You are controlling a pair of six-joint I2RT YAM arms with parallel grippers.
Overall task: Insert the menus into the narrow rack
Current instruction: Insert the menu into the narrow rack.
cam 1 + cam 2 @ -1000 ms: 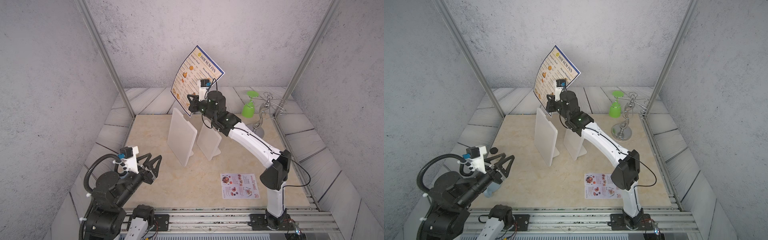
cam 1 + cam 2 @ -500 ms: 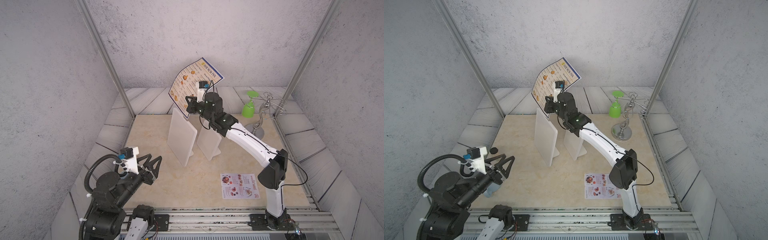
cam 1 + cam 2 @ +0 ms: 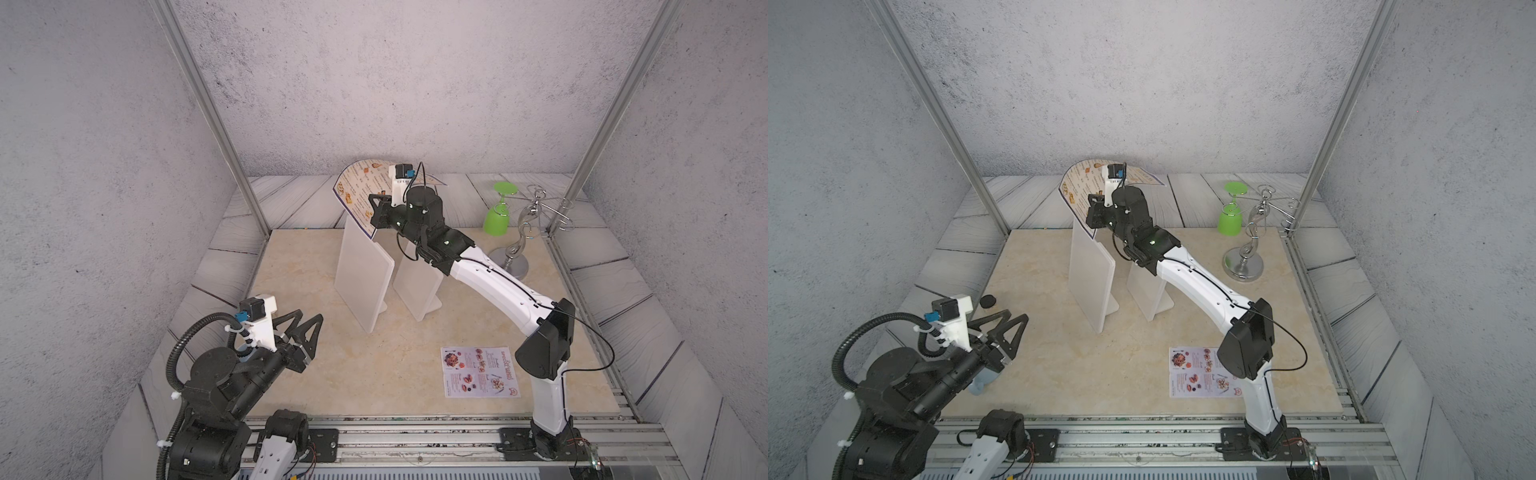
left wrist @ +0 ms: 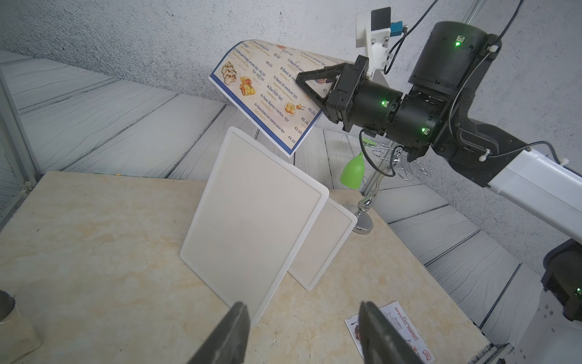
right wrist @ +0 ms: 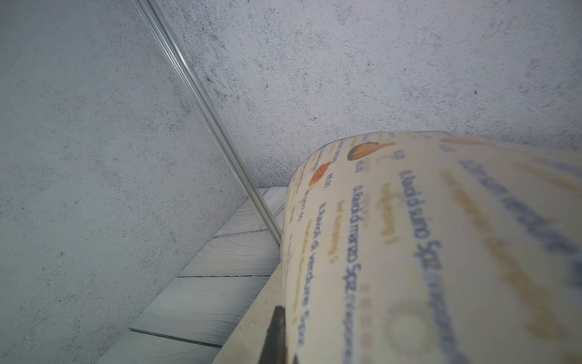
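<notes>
Hovering nearest the camera over the front left of the bench (image 3: 365, 374), the left end effector (image 3: 311, 314) holds its jaws about half spread with nothing between them, aimed toward the racks. In the left wrist view the same left end effector (image 4: 302, 305) frames bare bench and the foot of the taller rack. At the front right, close to the right arm's base, the white red-headed SPECIAL MENU (image 3: 480, 372) lies flat and face up, well apart from both racks. At mid-bench the taller white rack (image 3: 363, 278) stands on the left arm's side, with the shorter white rack (image 3: 417, 286) just beside it. Above them the right end effector (image 3: 374, 198) is clamped tight on the cream blue-bordered menu (image 3: 357, 187); the sheet is in the air, bowed over so its upper part curls toward the back wall; its lower corner hangs at the taller rack's top edge, and whether it touches there I cannot tell. In the right wrist view the menu (image 5: 409, 236) is close and blurred. Farthest back on the right, a green wine glass (image 3: 498, 212) hangs upside down from a chrome glass stand (image 3: 519, 249).
</notes>
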